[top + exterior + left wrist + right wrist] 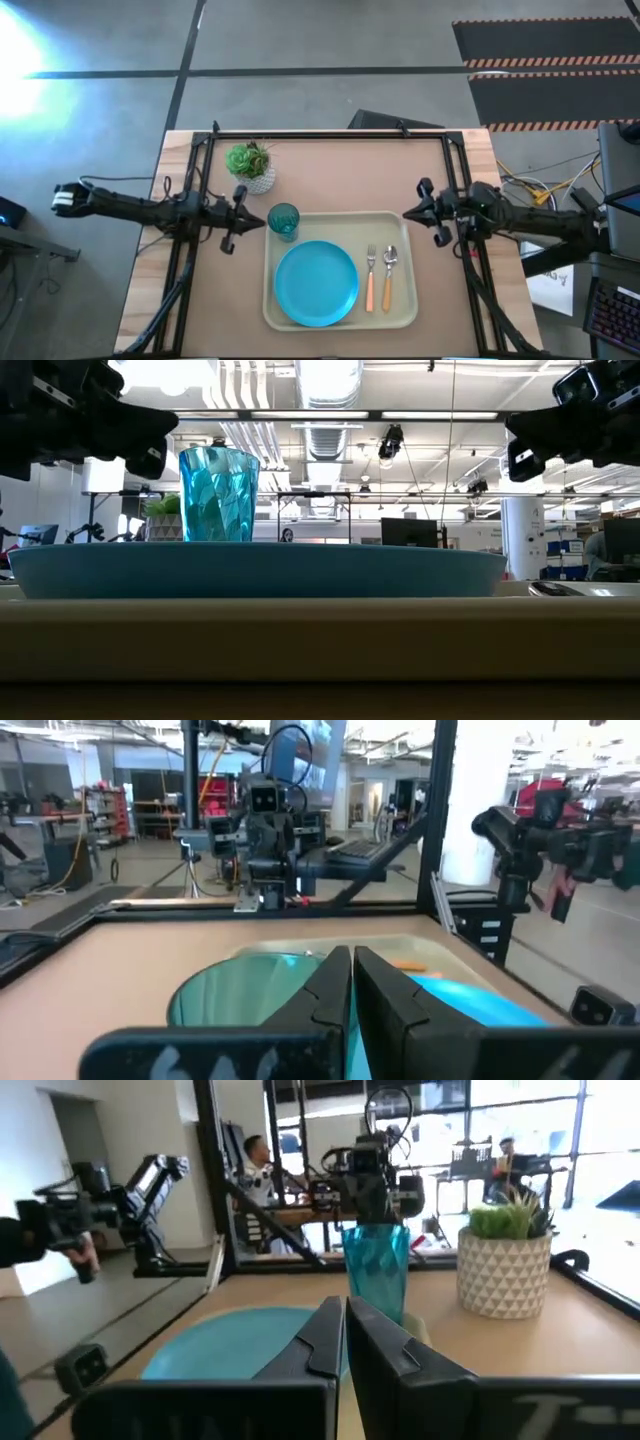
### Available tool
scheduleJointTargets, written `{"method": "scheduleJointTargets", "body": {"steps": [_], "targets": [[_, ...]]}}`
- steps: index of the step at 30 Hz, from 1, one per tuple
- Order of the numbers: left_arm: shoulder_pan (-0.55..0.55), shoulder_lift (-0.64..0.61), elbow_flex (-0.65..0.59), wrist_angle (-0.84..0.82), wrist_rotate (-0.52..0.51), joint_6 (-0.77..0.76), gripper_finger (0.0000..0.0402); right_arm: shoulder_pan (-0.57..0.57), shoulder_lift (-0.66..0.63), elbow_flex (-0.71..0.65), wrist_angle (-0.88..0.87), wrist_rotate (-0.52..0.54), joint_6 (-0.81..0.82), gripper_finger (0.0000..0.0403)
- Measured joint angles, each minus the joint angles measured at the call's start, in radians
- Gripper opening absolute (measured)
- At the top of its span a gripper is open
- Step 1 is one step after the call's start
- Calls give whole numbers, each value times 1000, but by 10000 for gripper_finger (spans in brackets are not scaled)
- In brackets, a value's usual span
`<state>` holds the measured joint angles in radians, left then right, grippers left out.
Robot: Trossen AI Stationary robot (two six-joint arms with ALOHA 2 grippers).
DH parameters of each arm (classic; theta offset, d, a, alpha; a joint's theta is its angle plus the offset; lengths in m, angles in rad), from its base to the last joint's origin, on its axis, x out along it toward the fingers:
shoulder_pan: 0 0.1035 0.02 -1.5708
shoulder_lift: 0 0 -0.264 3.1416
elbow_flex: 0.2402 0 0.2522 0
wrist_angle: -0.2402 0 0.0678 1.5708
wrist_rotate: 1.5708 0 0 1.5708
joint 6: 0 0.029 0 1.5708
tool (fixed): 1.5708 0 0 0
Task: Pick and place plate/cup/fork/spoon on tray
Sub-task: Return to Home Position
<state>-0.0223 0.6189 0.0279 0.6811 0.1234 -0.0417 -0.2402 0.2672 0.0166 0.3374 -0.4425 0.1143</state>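
Closest to the low camera, tray (pixel 340 315) carries plate (pixel 316 283), cup (pixel 283 220) at its 11 o'clock corner, fork (pixel 370 277) and spoon (pixel 389 273). Left gripper (pixel 258 222) and right gripper (pixel 407 214) flank it, fingers pressed together, empty.

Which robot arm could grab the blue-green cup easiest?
Probably the left. Its end effector, fingers shut, sits right beside the cup at the tray's corner. The right end effector waits across the tray, nearer the fork and spoon.

Cup (pixel 219 493) upright behind plate (pixel 256 569); tray (pixel 300 625) rim in foreground.
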Motion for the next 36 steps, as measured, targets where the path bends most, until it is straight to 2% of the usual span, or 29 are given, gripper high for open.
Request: {"method": "scheduleJointTargets", "body": {"steps": [5,9,14,17,23,31,36], "targets": [[0,60,6,-1,0,46,0,78,87,-2,4,110,-23,9],[1,63,7,-1,24,46,0,86,132,-3,22,105,-21,9],[1,-6,38,-30,50,46,0,85,134,-3,92,104,-41,9],[1,-60,66,-166,53,46,0,85,134,-3,100,104,-39,9],[0,-181,167,-568,82,53,0,85,135,-4,96,104,-36,9],[0,-377,236,-793,80,131,0,85,135,-4,95,130,-37,9],[0,-502,225,-841,61,135,0,85,135,-5,95,130,-36,9]]}}
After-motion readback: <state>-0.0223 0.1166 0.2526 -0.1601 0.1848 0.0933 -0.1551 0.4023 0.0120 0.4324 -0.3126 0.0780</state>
